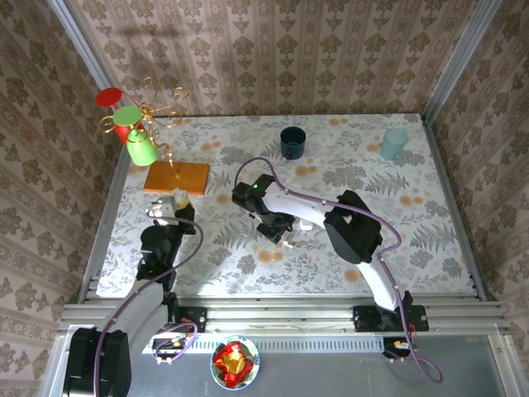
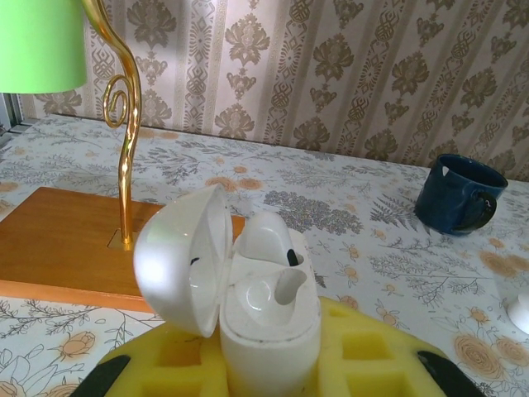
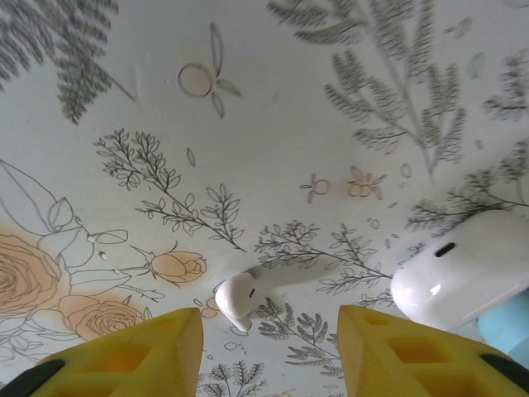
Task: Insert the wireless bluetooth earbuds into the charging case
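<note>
My left gripper (image 2: pixel 269 343) is shut on the white charging case (image 2: pixel 269 306), which stands upright between the yellow foam fingers with its lid swung open to the left. One white earbud (image 2: pixel 266 240) sits in the far slot; the near slot is bare. In the top view this gripper (image 1: pixel 180 205) is at the left, by the wooden base. My right gripper (image 3: pixel 269 331) hangs open just above the table, at mid-table in the top view (image 1: pixel 279 233). A second white earbud (image 3: pixel 235 299) lies on the cloth between its fingers, nearer the left one and touching neither.
A closed white case (image 3: pixel 463 269) and a pale blue case (image 3: pixel 506 327) lie just right of the right fingers. A gold wire stand on a wooden base (image 1: pixel 177 178) with a green cup (image 1: pixel 140 149) stands at the back left. A dark blue mug (image 1: pixel 292 142) and a teal cup (image 1: pixel 394 143) are at the back.
</note>
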You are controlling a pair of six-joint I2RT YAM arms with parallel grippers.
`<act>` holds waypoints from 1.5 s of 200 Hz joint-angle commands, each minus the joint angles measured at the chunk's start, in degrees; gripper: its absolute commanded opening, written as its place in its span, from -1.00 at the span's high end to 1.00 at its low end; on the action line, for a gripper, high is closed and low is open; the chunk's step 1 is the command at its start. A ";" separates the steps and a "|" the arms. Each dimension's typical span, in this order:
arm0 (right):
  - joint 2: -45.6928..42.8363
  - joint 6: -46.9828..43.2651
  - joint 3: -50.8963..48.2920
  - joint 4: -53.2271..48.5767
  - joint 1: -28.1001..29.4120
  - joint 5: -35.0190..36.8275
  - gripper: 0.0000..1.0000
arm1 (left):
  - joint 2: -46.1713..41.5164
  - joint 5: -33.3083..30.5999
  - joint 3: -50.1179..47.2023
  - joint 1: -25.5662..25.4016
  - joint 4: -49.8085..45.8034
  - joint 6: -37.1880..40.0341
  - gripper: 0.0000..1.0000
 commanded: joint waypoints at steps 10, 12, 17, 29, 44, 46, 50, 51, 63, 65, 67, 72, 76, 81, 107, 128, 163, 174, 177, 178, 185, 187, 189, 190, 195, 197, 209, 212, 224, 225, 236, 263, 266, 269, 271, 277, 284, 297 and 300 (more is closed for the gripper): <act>3.30 -1.21 2.75 -7.49 1.27 1.47 0.10 | -1.34 -0.17 -0.02 0.37 0.17 -0.40 1.00; 3.46 -1.22 2.75 -7.45 1.35 1.39 0.10 | -1.35 -0.17 0.00 0.42 0.17 -0.39 1.00; 3.74 -1.26 2.75 -7.41 1.37 1.19 0.10 | -1.33 -0.17 -0.01 0.40 0.13 -0.33 1.00; 4.36 -1.30 2.83 -7.50 1.67 0.90 0.11 | -1.35 0.09 0.08 0.39 0.12 -0.12 1.00; 4.87 -1.37 2.84 -7.26 1.67 0.50 0.14 | -1.33 0.11 0.08 0.42 -0.08 -0.02 1.00; 4.91 -1.36 2.90 -7.20 1.65 0.42 0.14 | -1.35 0.12 0.09 0.37 -0.09 0.03 1.00; 5.07 -1.39 2.92 -7.16 1.65 0.37 0.15 | -1.31 0.11 0.09 0.35 -0.16 0.02 1.00; 5.08 -1.39 2.97 -7.12 1.69 0.32 0.15 | -1.29 0.10 0.09 0.35 -0.17 0.02 1.00; 5.51 -1.52 3.10 -7.16 1.73 0.04 0.17 | -1.30 0.13 0.08 0.41 -0.18 0.02 1.00; 5.59 -1.56 3.12 -7.15 1.73 0.02 0.16 | -1.28 0.21 0.09 0.41 -0.18 0.02 1.00; 5.66 -1.61 3.19 -7.22 1.73 0.01 0.16 | -1.27 0.25 0.09 0.37 -0.11 -0.04 1.00; 5.87 -1.65 3.18 -7.26 1.78 0.07 0.16 | -1.30 0.21 0.09 0.38 -0.09 0.01 1.00; 5.96 -1.66 3.19 -7.27 1.80 0.10 0.17 | -1.32 0.23 0.09 0.38 -0.09 0.06 1.00; 6.08 -1.74 3.06 -7.20 1.79 0.06 0.17 | -1.27 0.21 0.09 0.39 -0.09 0.06 1.00; 6.70 -2.09 2.84 -6.83 1.74 -0.01 0.19 | -1.27 0.34 0.09 0.35 0.01 0.20 1.00; 7.12 -2.25 2.85 -6.44 1.65 0.10 0.24 | -1.27 0.53 0.09 0.36 0.01 0.20 1.00; 7.81 -2.23 2.42 -5.30 1.40 0.01 0.32 | -1.18 0.79 0.09 0.39 -0.01 0.20 1.00; 7.85 -2.27 2.27 -5.24 1.39 0.07 0.36 | -1.23 0.87 0.09 0.39 -0.09 0.20 1.00; 7.82 -2.20 2.17 -5.17 1.32 0.10 0.38 | -1.19 0.90 0.05 0.36 -0.09 0.24 1.00; 7.78 -2.24 2.11 -5.12 1.30 0.10 0.39 | -1.18 0.94 0.03 0.36 -0.09 0.22 1.00; 7.63 -2.27 1.83 -4.92 1.34 0.06 0.42 | -1.18 0.97 0.03 0.38 -0.14 0.20 1.00; 7.58 -2.27 1.71 -4.88 1.35 0.07 0.42 | -1.18 1.04 0.08 0.43 -0.10 0.20 1.00; 7.50 -2.23 1.63 -4.82 1.26 0.09 0.43 | -1.18 1.10 0.09 0.37 -0.10 0.20 1.00; 7.48 -2.25 1.58 -4.86 1.23 0.10 0.43 | -1.18 1.12 0.09 0.36 -0.09 0.20 1.00; 7.18 -2.25 1.42 -4.65 1.21 0.23 0.43 | -1.10 1.12 0.10 0.38 -0.10 0.25 1.00; 7.07 -2.18 1.36 -4.52 1.14 0.26 0.44 | -1.09 1.14 0.09 0.36 -0.14 0.28 1.00; 6.06 -1.94 0.67 -3.77 0.99 0.25 0.46 | -0.98 1.46 0.27 0.35 -0.10 0.37 1.00; 5.73 -1.88 0.57 -3.51 0.95 0.23 0.46 | -0.92 1.55 0.25 0.35 -0.09 0.44 1.00; 4.15 -1.34 -0.01 -2.46 0.90 0.23 0.47 | -0.75 1.75 0.42 0.42 -0.14 0.53 1.00; 4.05 -1.32 -0.08 -2.32 0.92 0.21 0.47 | -0.70 1.80 0.43 0.39 -0.11 0.49 1.00; 2.11 -0.81 -1.15 -0.44 0.87 0.11 0.47 | -0.31 2.13 0.48 0.38 0.17 0.46 1.00; -4.53 1.14 -5.80 6.44 -0.10 -2.26 0.50 | 0.68 3.23 0.80 0.27 0.52 0.99 1.00; -5.38 1.34 -6.58 7.81 -0.29 -2.72 0.51 | 0.81 3.40 0.80 0.27 0.59 1.07 1.00; -6.11 1.47 -7.36 8.83 -0.48 -3.21 0.51 | 0.96 3.46 0.87 0.31 0.67 1.09 1.00; -6.67 1.54 -7.78 9.46 -0.64 -3.50 0.51 | 1.05 3.55 0.90 0.28 0.74 1.08 1.00; -8.05 2.10 -9.23 11.13 -1.05 -4.17 0.49 | 1.31 3.60 0.95 0.22 0.92 1.25 1.00; -9.86 2.97 -10.65 13.31 -1.58 -4.55 0.50 | 1.57 3.82 1.01 0.11 1.20 1.31 1.00; -13.16 4.48 -14.22 17.89 -2.87 -6.23 0.50 | 1.85 4.23 1.06 -0.13 1.53 1.52 1.00; -14.04 4.82 -14.98 18.82 -3.18 -6.71 0.50 | 1.89 4.30 1.10 -0.25 1.57 1.58 1.00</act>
